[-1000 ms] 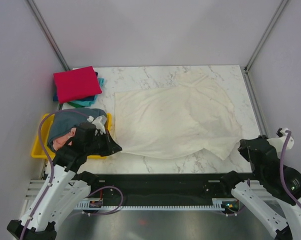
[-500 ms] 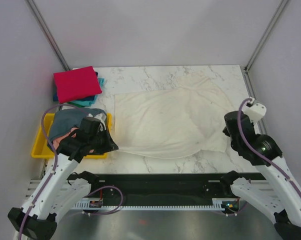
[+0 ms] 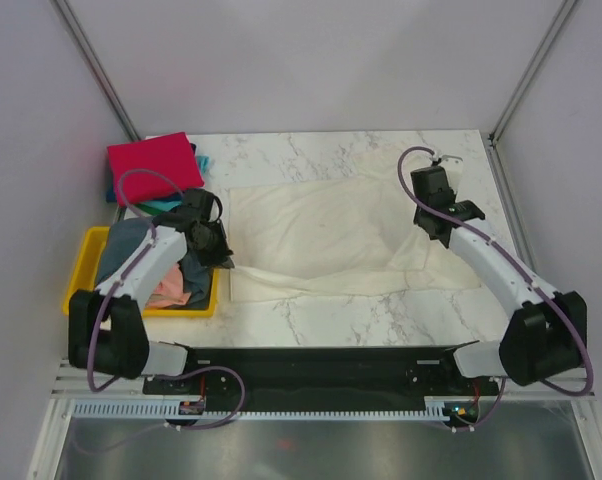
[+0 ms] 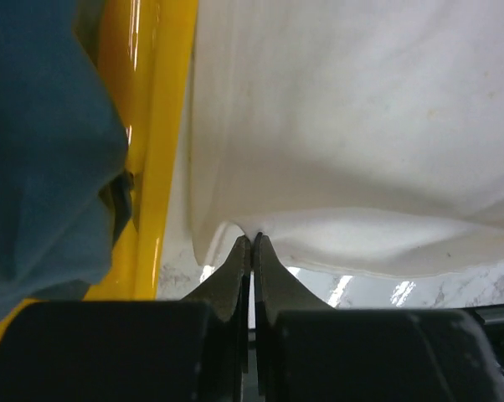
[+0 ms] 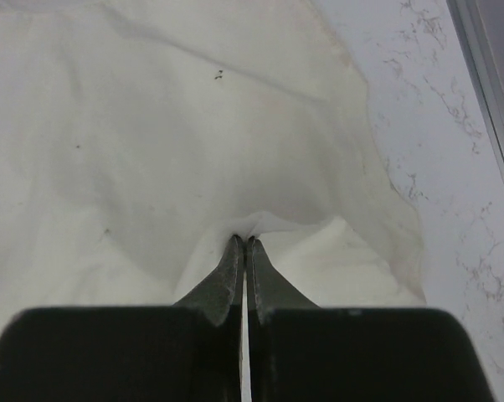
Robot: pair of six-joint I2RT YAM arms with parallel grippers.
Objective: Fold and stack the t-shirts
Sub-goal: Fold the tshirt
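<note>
T-shirts, several: cream-white shirt spread mid-desk, red shirt folded atop teal shirt far-left, slate grey-blue shirt and salmon shirt in one yellow tray. Left jaws and right jaws each pinch cream cloth (pinch visible only in wrist views).

You are looking into a robotics lab test cell. Plain pale panel walls on bare metal frame posts box in a marble-patterned table. The left arm and the right arm, white robot arms trailing purple cables, rise from a black rail along the table's near edge.
</note>
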